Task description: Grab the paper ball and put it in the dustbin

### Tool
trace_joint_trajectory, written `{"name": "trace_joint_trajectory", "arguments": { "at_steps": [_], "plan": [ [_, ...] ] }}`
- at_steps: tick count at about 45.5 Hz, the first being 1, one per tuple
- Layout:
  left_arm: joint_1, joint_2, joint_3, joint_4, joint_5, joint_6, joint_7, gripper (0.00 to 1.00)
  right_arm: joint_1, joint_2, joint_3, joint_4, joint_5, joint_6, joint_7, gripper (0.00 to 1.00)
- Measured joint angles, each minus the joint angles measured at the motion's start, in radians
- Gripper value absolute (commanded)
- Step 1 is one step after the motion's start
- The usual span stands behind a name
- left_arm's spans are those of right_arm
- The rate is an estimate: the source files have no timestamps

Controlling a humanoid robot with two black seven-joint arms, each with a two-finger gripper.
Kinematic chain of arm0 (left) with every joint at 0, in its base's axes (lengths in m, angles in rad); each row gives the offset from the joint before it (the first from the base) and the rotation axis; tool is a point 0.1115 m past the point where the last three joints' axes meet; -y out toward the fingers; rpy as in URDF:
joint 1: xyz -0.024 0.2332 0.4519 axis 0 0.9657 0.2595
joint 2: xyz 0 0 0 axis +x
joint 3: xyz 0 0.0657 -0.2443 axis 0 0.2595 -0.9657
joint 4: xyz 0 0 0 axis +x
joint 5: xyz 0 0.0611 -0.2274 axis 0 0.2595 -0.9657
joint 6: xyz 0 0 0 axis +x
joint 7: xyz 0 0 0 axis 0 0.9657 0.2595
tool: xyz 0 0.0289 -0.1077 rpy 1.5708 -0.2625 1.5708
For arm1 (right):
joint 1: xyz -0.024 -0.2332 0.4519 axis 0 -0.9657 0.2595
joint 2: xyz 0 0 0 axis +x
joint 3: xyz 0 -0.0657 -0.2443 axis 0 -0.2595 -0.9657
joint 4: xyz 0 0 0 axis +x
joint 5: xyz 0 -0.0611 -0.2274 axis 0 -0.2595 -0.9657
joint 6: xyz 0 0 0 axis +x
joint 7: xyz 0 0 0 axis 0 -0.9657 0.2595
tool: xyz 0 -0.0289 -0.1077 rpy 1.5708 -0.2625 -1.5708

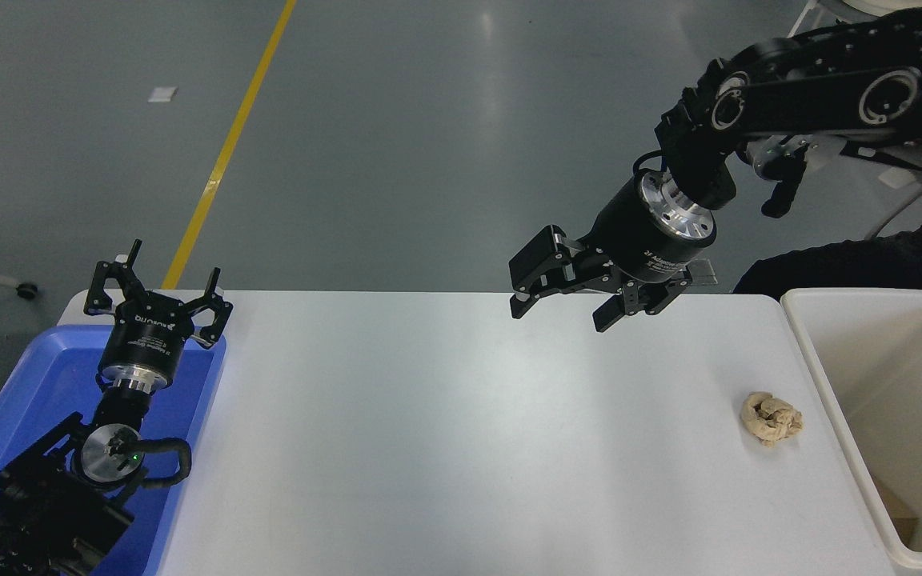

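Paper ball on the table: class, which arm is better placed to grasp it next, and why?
The right gripper, open, is nearer the paper ball; the left gripper sits over the blue tray.

Paper ball (771, 418) beside dustbin (821, 384)

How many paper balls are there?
1. The paper ball lies on the white table, close to the dustbin. Part of the dustbin's inside is out of view, so more could be hidden.
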State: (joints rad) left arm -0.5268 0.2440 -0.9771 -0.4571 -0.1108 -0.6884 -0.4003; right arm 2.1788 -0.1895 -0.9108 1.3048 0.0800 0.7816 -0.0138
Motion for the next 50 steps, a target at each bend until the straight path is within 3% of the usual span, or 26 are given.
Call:
{"name": "trace_joint_trajectory", "arguments": {
  "at_steps": [28,50],
  "plan": [
    [0.001,-0.002,-0.01,0.0,-0.001,0.0,0.0,1.0,0.019,-0.029,-0.037,0.02,-0.026,0.004,-0.007,1.0],
    [0.001,-0.002,-0.01,0.0,0.0,0.0,0.0,1.0,-0.311,-0.242,-0.078,-0.14,-0.417,-0.128,-0.004,1.0]
  ]
}}
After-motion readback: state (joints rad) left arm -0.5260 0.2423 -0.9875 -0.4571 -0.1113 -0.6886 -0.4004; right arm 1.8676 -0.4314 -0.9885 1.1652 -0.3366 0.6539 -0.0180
